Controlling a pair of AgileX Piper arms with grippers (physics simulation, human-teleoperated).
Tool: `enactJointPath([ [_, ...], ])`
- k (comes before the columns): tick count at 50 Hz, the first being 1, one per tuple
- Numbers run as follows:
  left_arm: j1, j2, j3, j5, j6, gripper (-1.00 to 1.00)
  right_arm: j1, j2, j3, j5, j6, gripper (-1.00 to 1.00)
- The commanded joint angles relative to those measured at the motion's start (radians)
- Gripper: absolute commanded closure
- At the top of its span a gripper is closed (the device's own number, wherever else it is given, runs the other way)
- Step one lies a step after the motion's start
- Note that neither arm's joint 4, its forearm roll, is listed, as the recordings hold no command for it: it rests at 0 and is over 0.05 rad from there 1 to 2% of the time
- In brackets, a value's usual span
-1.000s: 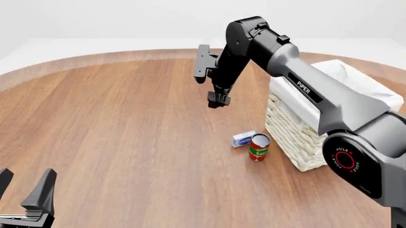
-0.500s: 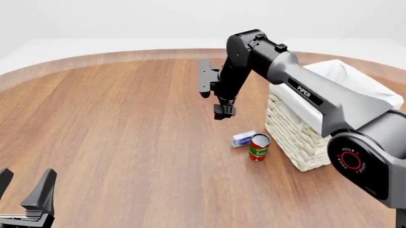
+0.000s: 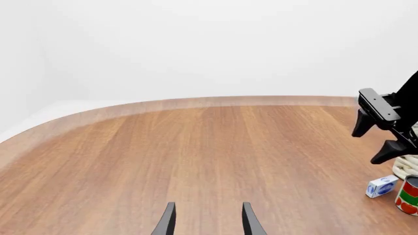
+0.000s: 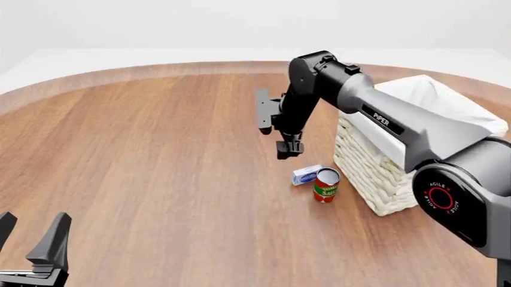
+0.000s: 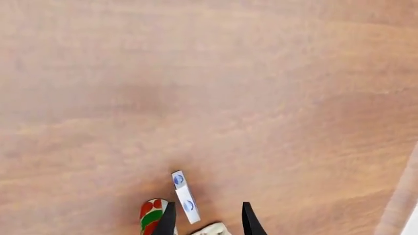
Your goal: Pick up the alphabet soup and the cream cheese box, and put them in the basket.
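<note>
My left gripper [image 4: 30, 242] sits at the near left corner of the table [image 4: 143, 155], low over the wood with its two dark fingers spread apart and nothing between them; from its wrist camera I see both fingertips [image 3: 168, 220] parted over bare boards.

Moving right, my right arm [image 4: 383, 119] reaches in from the right side and bends down near the middle of the table. Its gripper [image 4: 289, 149] hangs pointing downward, above the wood and just to the far left of the cream cheese box [image 4: 307, 174]. In the right wrist view the two fingers [image 5: 247, 220] stand apart with table and the end of the cream cheese box showing between them, so the pincer is open and empty.

The cream cheese box lies flat on the table, a small white box with blue marks, right of centre. Just to its right, and possibly touching it, stands a red can [image 4: 326, 185] with a green band, upright. In the right wrist view the box [image 5: 185, 197] shows as a narrow white strip beside that can [image 5: 153, 215].

Further right is the basket [image 4: 375, 173], woven and cream-white with a white liner [image 4: 447, 101] folded over its rim, near the right edge of the table. The red can stands just left of its near corner, close but apart.

The red can with the green band is the alphabet soup.
</note>
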Motion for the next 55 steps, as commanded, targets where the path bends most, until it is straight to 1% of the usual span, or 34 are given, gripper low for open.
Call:
enactJointPath([
  [1, 0.000, -0.001, 0.001, 0.000, 0.000, -1.00, 0.003, 0.007, 0.035, -0.032, -0.017, -1.00],
  [8, 0.000, -0.001, 0.001, 0.000, 0.000, -1.00, 0.010, -0.001, 0.066, -0.046, -0.010, -1.00],
  [10, 0.000, -0.001, 0.001, 0.000, 0.000, -1.00, 0.009, -0.010, 0.089, -0.053, -0.016, -1.00],
  [19, 0.000, -0.001, 0.001, 0.000, 0.000, -1.00, 0.019, -0.018, 0.113, -0.056, -0.016, -1.00],
  [24, 0.000, -0.001, 0.001, 0.000, 0.000, -1.00, 0.014, -0.018, 0.126, -0.060, -0.030, -1.00],
  [26, 0.000, -0.001, 0.001, 0.000, 0.000, -1.00, 0.008, -0.018, 0.138, -0.070, -0.044, -1.00],
  [31, 0.000, -0.001, 0.001, 0.000, 0.000, -1.00, 0.017, -0.016, 0.145, -0.079, -0.044, -1.00],
  [37, 0.000, -0.002, 0.001, 0.000, 0.000, -1.00, 0.007, -0.007, 0.153, -0.095, -0.067, -1.00],
  [55, 0.000, -0.001, 0.001, 0.000, 0.000, -1.00, 0.000, 0.019, 0.178, -0.115, -0.099, -1.00],
])
